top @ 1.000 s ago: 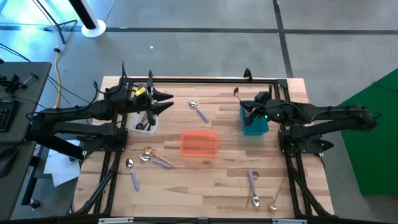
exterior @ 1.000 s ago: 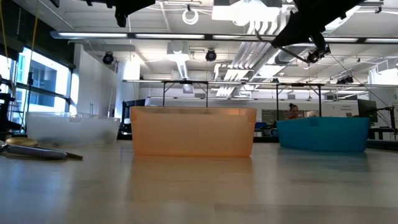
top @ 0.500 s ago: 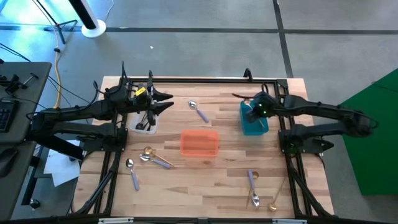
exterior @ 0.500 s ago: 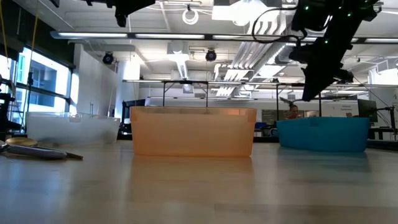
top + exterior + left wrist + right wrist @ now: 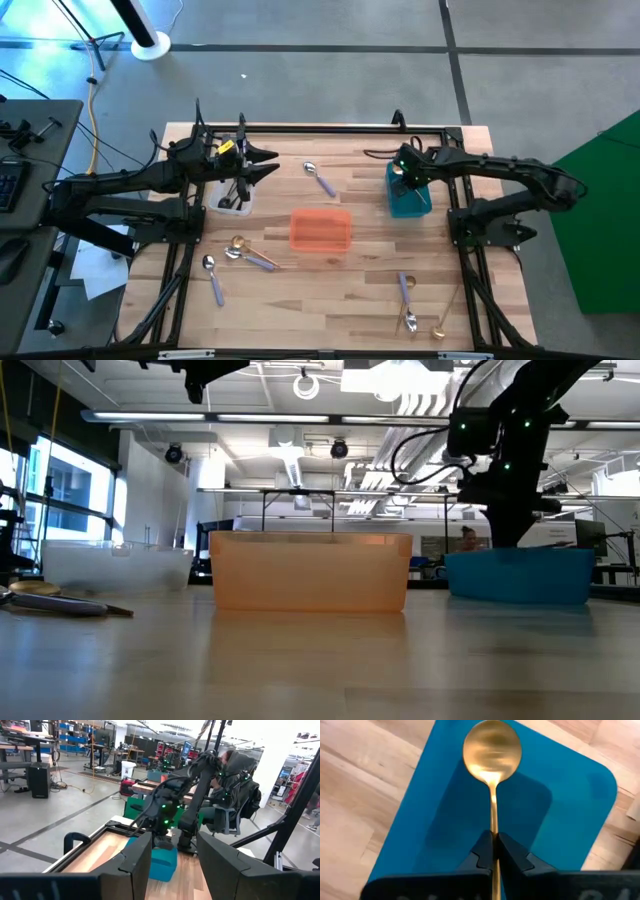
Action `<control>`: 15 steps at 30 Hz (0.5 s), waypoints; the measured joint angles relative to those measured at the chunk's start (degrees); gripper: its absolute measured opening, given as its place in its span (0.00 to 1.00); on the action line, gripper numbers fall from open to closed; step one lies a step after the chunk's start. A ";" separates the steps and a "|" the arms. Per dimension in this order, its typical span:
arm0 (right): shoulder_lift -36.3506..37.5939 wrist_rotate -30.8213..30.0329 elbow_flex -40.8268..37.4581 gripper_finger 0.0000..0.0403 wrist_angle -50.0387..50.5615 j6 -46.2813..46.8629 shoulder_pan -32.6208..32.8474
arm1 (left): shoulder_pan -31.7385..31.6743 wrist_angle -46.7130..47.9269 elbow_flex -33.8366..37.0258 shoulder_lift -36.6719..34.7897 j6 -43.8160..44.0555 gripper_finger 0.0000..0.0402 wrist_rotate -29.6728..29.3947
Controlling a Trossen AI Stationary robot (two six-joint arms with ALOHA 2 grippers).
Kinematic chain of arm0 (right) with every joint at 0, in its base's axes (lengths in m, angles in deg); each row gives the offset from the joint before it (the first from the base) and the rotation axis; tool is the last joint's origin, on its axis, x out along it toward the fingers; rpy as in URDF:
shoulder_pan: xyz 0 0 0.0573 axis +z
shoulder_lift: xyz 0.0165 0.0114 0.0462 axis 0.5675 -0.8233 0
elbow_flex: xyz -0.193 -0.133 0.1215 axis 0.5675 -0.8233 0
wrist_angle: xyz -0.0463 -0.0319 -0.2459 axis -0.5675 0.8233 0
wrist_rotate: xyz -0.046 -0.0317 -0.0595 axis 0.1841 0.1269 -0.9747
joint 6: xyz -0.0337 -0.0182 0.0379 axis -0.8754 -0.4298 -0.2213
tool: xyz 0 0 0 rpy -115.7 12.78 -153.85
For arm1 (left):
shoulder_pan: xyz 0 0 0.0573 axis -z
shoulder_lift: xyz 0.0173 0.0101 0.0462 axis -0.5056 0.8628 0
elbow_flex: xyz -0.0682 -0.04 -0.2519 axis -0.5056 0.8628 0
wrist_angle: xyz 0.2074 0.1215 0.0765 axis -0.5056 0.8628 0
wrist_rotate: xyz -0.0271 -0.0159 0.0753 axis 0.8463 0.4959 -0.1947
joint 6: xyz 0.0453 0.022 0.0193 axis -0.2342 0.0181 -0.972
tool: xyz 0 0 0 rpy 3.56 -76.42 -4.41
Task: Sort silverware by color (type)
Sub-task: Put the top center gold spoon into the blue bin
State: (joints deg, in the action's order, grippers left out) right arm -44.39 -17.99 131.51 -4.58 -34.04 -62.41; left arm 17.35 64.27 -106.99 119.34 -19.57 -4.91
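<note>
Now gold spoon (image 5: 492,757) (pinched) over teal bin (image 5: 560,820)

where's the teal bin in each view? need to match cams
High: teal bin, right of centre, under the right gripper.
Low: right side, on the table past the orange bin; teal bin.
Left wrist: centre, between that arm's fingers.
Right wrist: fills the picture, below the gold spoon.
Shared landmark: right arm directly over it.
</note>
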 joint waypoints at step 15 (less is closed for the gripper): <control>-12.71 2.46 0.00 0.00 -7.47 -2.59 -3.34 | 0.00 0.00 0.00 0.00 0.04 0.37 0.00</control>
State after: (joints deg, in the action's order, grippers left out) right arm -57.11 -15.53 131.51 -12.04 -36.64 -65.76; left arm 17.35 64.27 -106.99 119.34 -19.52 -4.91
